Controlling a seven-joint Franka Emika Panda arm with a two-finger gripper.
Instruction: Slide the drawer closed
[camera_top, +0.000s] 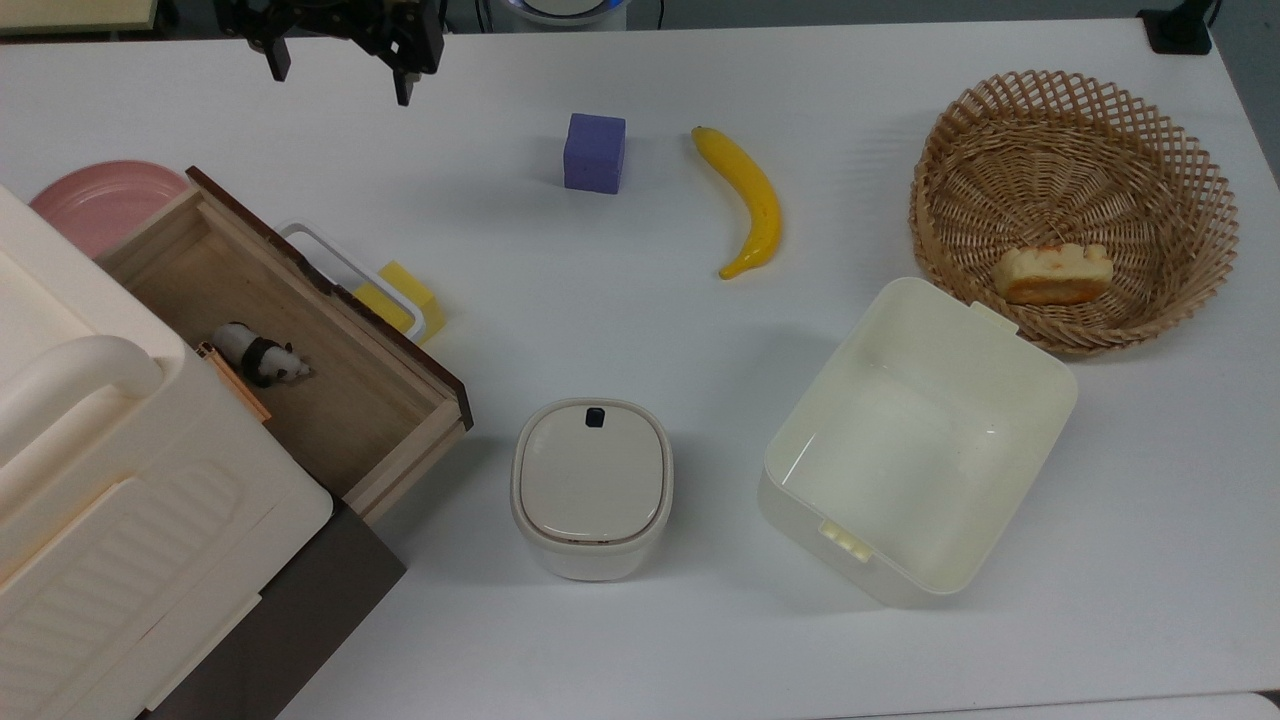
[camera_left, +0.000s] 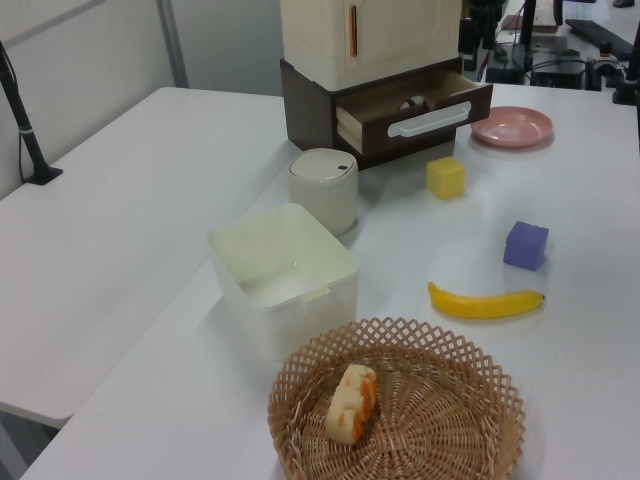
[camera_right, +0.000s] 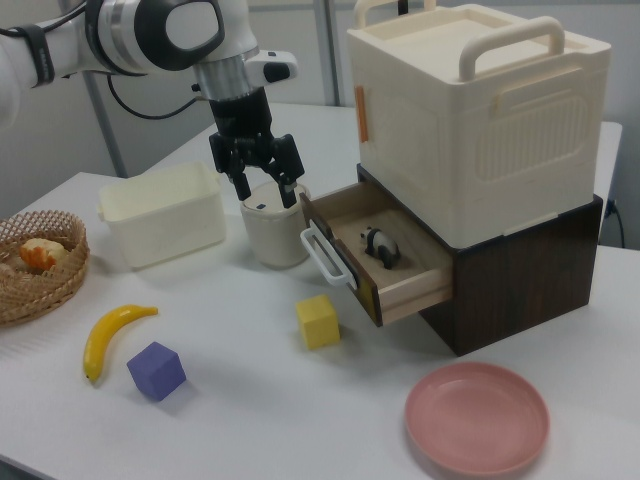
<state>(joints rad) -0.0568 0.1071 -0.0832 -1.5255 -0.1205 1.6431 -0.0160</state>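
Drawer (camera_top: 290, 330) sits open, yellow block (camera_top: 402, 297) beside its handle at 3 o'clock; gripper (camera_right: 265, 187) hangs open, empty.

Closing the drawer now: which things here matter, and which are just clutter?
Matter: drawer, its handle, gripper, toy panda inside.
Clutter: yellow cube, purple cube, banana, pink plate, basket, tub, lidded container.
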